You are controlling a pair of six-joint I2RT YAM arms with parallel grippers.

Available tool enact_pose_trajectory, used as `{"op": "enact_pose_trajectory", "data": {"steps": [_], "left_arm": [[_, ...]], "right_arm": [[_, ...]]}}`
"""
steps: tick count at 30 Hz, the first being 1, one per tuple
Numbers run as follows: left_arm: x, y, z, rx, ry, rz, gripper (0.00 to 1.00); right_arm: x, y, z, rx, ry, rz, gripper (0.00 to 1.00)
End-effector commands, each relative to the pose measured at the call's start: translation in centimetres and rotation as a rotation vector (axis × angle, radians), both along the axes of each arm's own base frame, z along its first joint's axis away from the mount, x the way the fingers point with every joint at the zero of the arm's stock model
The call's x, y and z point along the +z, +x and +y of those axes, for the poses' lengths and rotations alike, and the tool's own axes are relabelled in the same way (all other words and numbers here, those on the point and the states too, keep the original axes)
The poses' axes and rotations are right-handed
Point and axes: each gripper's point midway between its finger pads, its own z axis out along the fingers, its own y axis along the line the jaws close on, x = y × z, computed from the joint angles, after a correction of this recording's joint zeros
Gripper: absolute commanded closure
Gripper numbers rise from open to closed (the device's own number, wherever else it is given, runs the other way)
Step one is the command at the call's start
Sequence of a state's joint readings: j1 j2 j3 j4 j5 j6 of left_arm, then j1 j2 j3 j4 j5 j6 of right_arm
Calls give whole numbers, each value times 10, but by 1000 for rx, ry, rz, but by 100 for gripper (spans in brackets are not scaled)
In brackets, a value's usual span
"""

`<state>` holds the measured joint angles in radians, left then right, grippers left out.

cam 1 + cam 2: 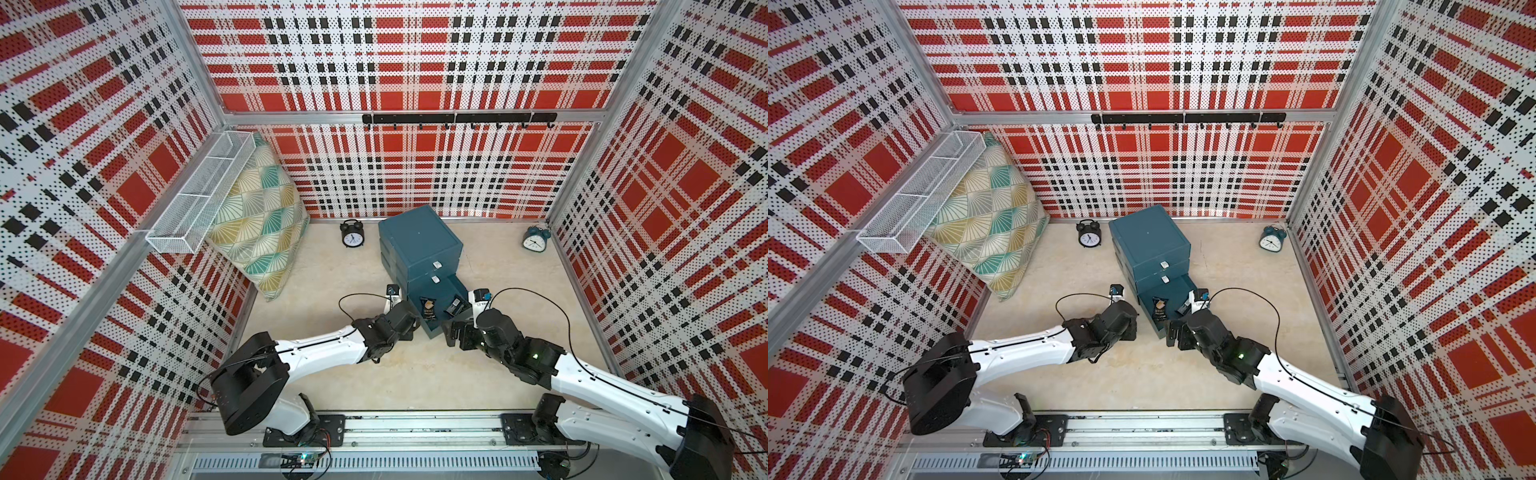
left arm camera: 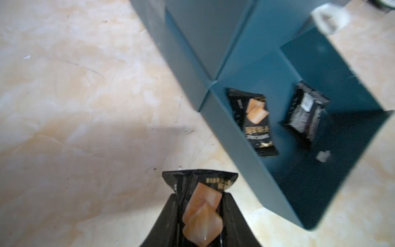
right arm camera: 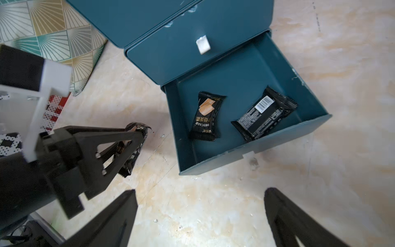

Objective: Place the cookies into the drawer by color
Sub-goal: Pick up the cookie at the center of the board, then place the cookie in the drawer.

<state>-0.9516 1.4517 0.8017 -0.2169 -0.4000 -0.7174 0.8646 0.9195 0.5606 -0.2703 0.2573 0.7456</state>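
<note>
Teal cabinet (image 1: 419, 243), bottom drawer (image 3: 230, 89) pulled open, first black packet (image 3: 206, 116) laid inside face up, second packet (image 3: 264, 117) barcode up, third packet (image 2: 201, 211) held just outside

Black cookie packets: three. Two lie in the open bottom drawer (image 3: 252, 149), picture-side-up packet (image 3: 206, 116) and barcode-side-up packet (image 3: 264, 117); third packet (image 2: 201, 205) outside it. Drawer cabinet (image 1: 419, 241): one, three drawers. Alarm clocks: two, black clock (image 1: 352, 234) and teal clock (image 1: 536, 239). Cushion (image 1: 257, 216): one. Wire basket (image 1: 199, 195): one.

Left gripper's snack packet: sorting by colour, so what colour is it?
The small sealed snack packet is black; left wrist view best.
</note>
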Motion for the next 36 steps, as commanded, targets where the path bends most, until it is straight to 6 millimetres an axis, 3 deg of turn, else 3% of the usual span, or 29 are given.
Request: {"op": "enact_pose_trajectory", "data": {"steps": [1, 5, 12, 19, 28, 31, 36], "left_arm": [[30, -3, -22, -33, -40, -60, 71], [45, 2, -46, -72, -45, -101, 72], [53, 25, -89, -126, -24, -145, 73], [42, 50, -124, -154, 16, -164, 73], [14, 84, -135, -139, 62, -153, 73], [10, 90, -139, -142, 57, -144, 67], [18, 91, -133, -135, 21, -130, 44]], "right_arm": [[1, -1, -13, -49, 5, -2, 0], [2, -1, -22, -82, 8, -10, 0], [2, 2, -44, -205, -8, -13, 0], [-1, 1, -56, -274, -6, 3, 0], [-5, -2, -63, -295, -13, 7, 0], [-5, -2, -65, -298, -15, 5, 0], [-4, -4, -65, -294, -9, 2, 0]]}}
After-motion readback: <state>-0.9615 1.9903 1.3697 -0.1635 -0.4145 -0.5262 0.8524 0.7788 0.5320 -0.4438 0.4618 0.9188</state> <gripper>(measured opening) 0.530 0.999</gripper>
